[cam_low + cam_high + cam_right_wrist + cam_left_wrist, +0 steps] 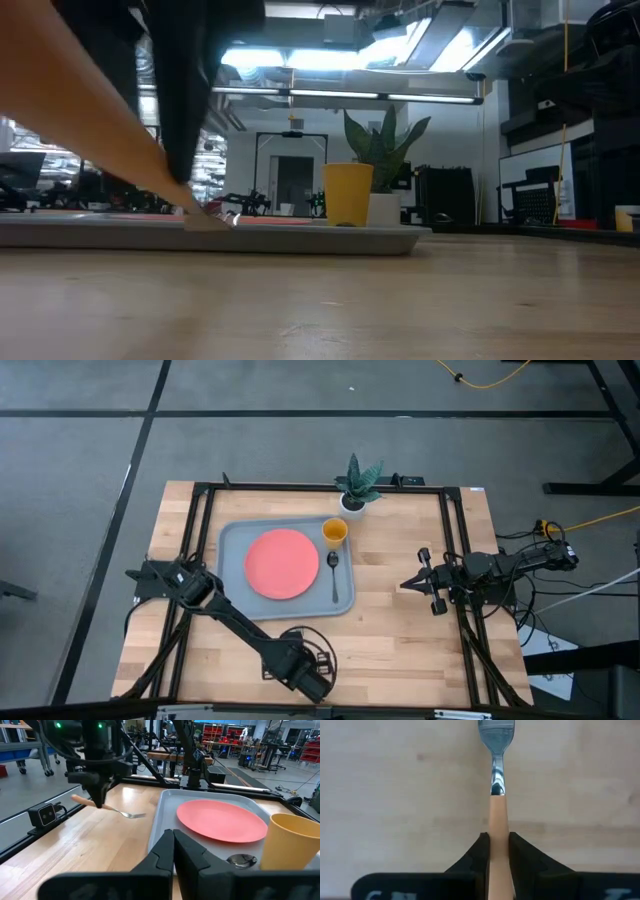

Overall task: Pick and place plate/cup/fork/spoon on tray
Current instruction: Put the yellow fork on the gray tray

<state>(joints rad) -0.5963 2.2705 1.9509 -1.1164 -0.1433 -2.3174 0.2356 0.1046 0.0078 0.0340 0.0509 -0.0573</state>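
The grey-blue tray (232,540) lies mid-table and bears the coral plate (281,563), the yellow cup (335,532) and the dark spoon (334,575). My left gripper (312,682) is near the table's near edge, shut on the fork (498,795), which has an orange handle and silver tines. The right wrist view shows the fork (125,813) under the left gripper (100,800), left of the tray (160,820). My right gripper (408,582) is shut and empty, right of the tray; its fingers (173,845) show closed. My left gripper pinches the fork's orange handle (498,827) between its two fingers (481,852), partway along it. The fingers point down and lie across the handle. The fork is tilted, its tines (134,815) lower than the handle's free end (77,798). Whether the tines touch the table, I cannot tell.
A white pot with a green plant (356,485) stands at the far edge behind the tray. A black frame (455,540) runs along the table's sides. Bare wood (400,650) lies between the tray and the near edge.
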